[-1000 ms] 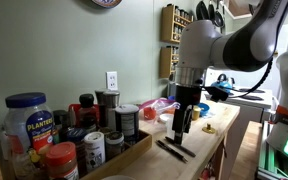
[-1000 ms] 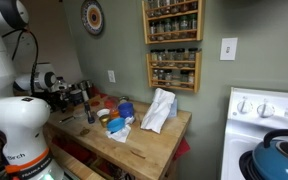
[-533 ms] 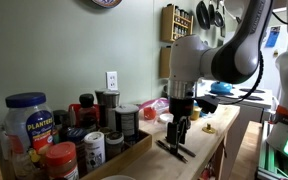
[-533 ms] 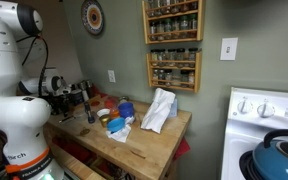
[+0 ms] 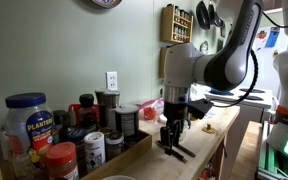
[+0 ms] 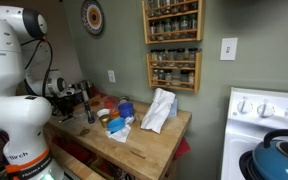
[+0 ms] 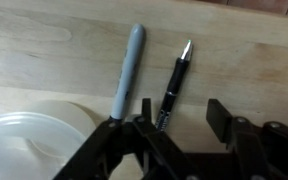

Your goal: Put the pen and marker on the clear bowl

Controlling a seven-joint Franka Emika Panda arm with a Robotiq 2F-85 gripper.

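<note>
In the wrist view a grey marker (image 7: 127, 68) and a black pen (image 7: 175, 80) lie side by side on the wooden table. The clear bowl (image 7: 24, 140) sits at the lower left, its rim close to the marker's near end. My gripper (image 7: 169, 125) is open and empty, low over the table, with the pen's near end between its fingers and the marker just outside the left finger. In an exterior view the gripper (image 5: 171, 135) hangs just above the dark pen and marker (image 5: 174, 150). In an exterior view the gripper (image 6: 66, 114) is small and unclear.
Jars and spice containers (image 5: 44, 130) crowd the table's wall side. A blue dish (image 6: 126, 109), a white cloth (image 6: 159, 108) and small items lie on the wooden table (image 6: 144, 140). A stove with a blue kettle (image 6: 279, 155) stands beyond it.
The gripper has come down and shifted slightly left in the exterior view, ending just above the pen and marker. The pen, marker and bowl have not moved.
</note>
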